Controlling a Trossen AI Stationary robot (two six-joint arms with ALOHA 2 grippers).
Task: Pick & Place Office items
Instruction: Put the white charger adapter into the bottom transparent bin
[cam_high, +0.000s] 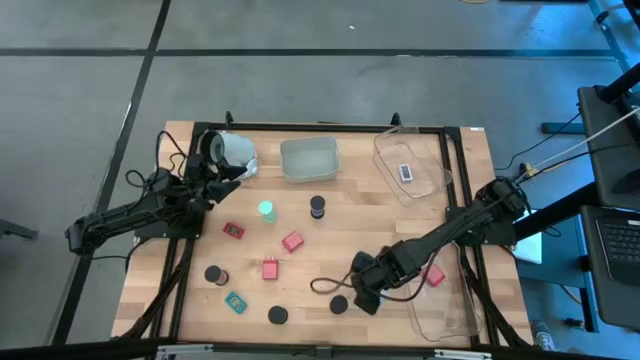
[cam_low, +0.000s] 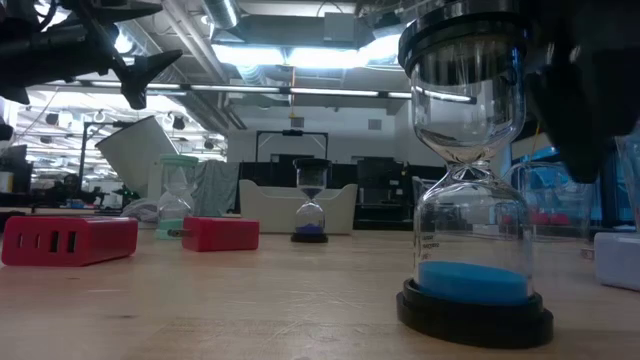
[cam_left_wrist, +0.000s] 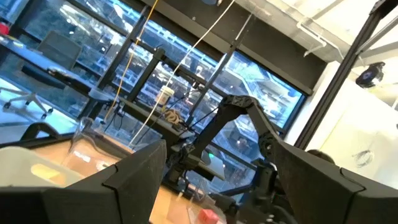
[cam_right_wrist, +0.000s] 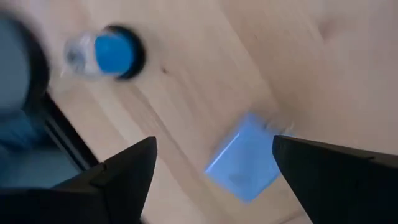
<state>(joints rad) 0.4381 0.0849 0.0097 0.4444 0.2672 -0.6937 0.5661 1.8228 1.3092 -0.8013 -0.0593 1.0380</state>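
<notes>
Office items lie scattered on the wooden table (cam_high: 400, 225): red blocks (cam_high: 292, 241), black-capped hourglasses (cam_high: 318, 206), a green one (cam_high: 266, 210), a teal rectangle (cam_high: 236, 302). My right gripper (cam_high: 362, 290) hangs open over the near middle, pointing down. In its wrist view, a pale blue rectangle (cam_right_wrist: 242, 165) lies flat on the wood below the gap between the fingers, untouched. A blue-sand hourglass (cam_right_wrist: 106, 53) stands beside it. My left gripper (cam_high: 222, 175) waits open at the far left, raised, next to the white cup (cam_high: 236, 150).
A grey tray (cam_high: 309, 160) and a clear tray (cam_high: 410, 165) stand along the far edge. Another clear tray (cam_high: 450, 305), holding a red item (cam_high: 434, 276), sits at the near right. A dark cable (cam_high: 325, 287) loops by my right gripper.
</notes>
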